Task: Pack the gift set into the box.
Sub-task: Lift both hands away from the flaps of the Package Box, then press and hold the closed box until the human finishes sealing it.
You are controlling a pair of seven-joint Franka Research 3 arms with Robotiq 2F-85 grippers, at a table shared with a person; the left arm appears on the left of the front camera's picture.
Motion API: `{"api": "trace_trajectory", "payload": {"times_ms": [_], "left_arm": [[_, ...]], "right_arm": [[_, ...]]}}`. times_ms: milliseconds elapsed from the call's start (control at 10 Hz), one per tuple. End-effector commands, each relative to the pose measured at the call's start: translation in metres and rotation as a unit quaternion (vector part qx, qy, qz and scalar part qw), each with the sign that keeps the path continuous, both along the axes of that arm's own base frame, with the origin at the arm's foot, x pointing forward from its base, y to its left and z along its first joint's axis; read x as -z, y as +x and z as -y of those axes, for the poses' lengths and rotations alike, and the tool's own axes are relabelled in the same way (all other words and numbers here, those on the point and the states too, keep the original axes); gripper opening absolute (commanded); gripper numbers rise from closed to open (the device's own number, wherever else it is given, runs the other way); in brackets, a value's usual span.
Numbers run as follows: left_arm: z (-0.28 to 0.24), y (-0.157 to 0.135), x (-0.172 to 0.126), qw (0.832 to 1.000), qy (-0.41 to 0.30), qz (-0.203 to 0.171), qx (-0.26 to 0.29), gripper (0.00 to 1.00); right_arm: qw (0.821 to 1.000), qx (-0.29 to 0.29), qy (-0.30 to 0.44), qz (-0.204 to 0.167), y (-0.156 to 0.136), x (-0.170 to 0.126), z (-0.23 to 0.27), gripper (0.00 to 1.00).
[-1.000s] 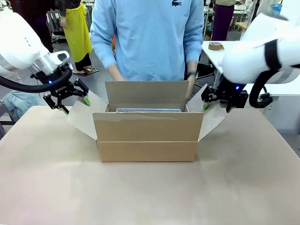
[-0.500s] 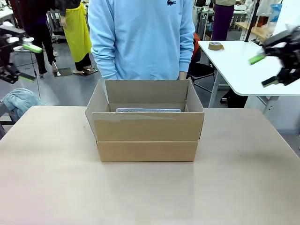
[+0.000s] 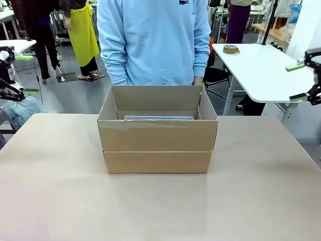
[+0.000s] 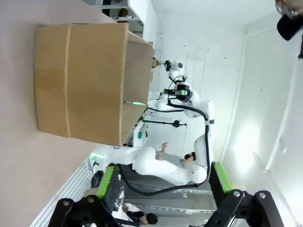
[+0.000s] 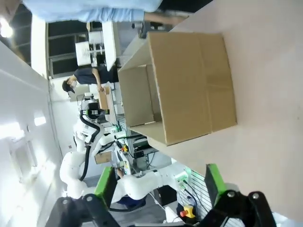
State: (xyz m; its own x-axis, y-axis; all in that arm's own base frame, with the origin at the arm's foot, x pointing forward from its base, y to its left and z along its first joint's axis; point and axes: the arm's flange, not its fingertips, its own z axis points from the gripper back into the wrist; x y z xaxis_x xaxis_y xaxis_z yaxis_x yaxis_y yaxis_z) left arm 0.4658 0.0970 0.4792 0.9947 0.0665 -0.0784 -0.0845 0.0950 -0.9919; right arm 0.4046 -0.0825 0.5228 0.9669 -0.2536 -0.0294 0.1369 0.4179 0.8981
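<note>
The left claw point(image 3: 26, 75) hangs in the air at the far left edge of the front view, off the desk's point(image 3: 160, 206) left side. Its two green-padded fingers are spread wide with nothing between them. In the left wrist view the same claw point(image 4: 162, 182) shows its fingers apart around empty air, with the box point(image 4: 85, 80) well beyond them on the desk.

The right claw point(image 3: 297, 82) hangs at the far right edge, in front of a white side table point(image 3: 261, 75). Its fingers are likewise spread and hold nothing. The right wrist view shows that claw point(image 5: 158, 182) gaping, with the box point(image 5: 189, 90) well apart from it.

Between the two claws, near the middle of the desk, stands the brown cardboard box point(image 3: 158, 145), touched by neither claw. All four of its top flaps stand up, the side ones leaning slightly outward. Inside, toward the far wall, lies the gift set point(image 3: 158, 118), of which only a thin pale blue-grey top edge shows above the near flap.

A person in a light blue sweatshirt point(image 3: 153, 40) stands just behind the box at the far side, arms down, hands mostly hidden by the far flap. A roll of tape point(image 3: 230, 49) sits on the side table.
</note>
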Motion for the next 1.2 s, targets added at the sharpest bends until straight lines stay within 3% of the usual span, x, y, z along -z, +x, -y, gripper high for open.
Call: {"api": "trace_trajectory", "payload": {"times_ms": [0, 1100], "left_arm": [[0.0023, -0.0120, -0.0158, 1.000, 0.020, 0.014, 0.001, 1.00], [0.0023, -0.0120, -0.0158, 1.000, 0.020, 0.014, 0.001, 1.00]], "right_arm": [[1.000, -0.015, -0.008, 0.014, -0.0058, -0.0113, -0.0016, 1.00], [1.000, -0.015, -0.008, 0.014, -0.0058, -0.0113, -0.0016, 1.00]]}}
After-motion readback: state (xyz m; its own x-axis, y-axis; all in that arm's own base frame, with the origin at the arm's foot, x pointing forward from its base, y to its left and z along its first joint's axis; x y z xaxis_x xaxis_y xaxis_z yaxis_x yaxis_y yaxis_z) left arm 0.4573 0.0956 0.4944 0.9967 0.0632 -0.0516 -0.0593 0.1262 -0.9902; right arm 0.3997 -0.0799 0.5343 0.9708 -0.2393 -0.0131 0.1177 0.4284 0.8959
